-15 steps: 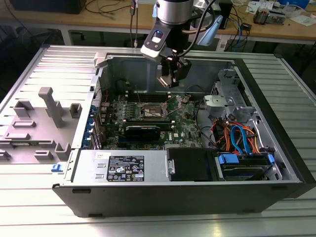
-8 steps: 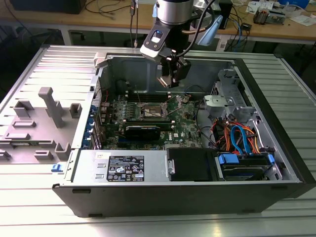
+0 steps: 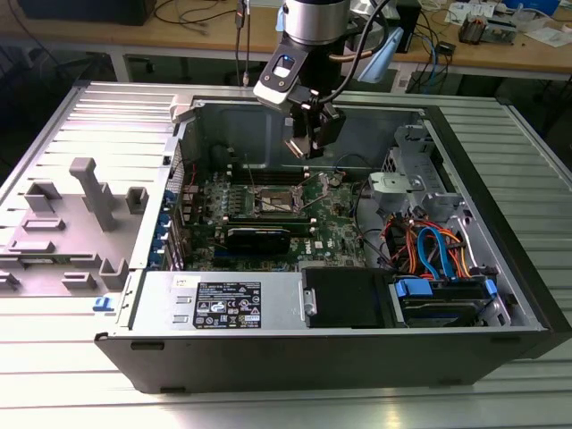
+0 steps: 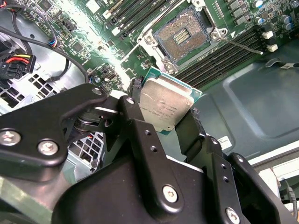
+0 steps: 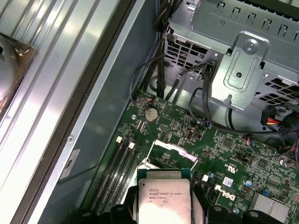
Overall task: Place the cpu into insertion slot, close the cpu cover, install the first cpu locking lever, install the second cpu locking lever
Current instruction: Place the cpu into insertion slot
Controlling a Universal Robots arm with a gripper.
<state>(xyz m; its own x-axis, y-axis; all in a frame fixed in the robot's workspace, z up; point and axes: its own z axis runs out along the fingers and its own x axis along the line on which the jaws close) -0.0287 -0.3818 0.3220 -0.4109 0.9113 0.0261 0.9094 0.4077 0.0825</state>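
**Item:** small flat square chip, dull silver-grey metal lid on a green substrate, the cpu [image 4: 166, 105].

**Location:** carried in the air inside the open grey metal computer case [image 3: 514, 201], above the green motherboard [image 5: 224, 154] and clear of it, touching nothing but the fingers.

**Holder:** black two-fingered gripper [image 4: 164, 107], closed narrowly on the chip, one finger on each of two opposite edges. The lid is left bare.

**Destination:** square insertion slot [image 4: 182, 35], dark centre and silvery rim. It lies uncovered and empty. A thin silver wire lever [image 4: 240, 45] stands out beside it.

**Handling, as judged:**
- The chip is likely light and stiff.
- The smooth lid is probably slippery under hard pads.
- The underside contacts and the slot's pins are likely delicate, so flat faces are best left untouched.
- The substrate edges are the safest hold, as gripped here.
- A tilted chip could bind on the rim.
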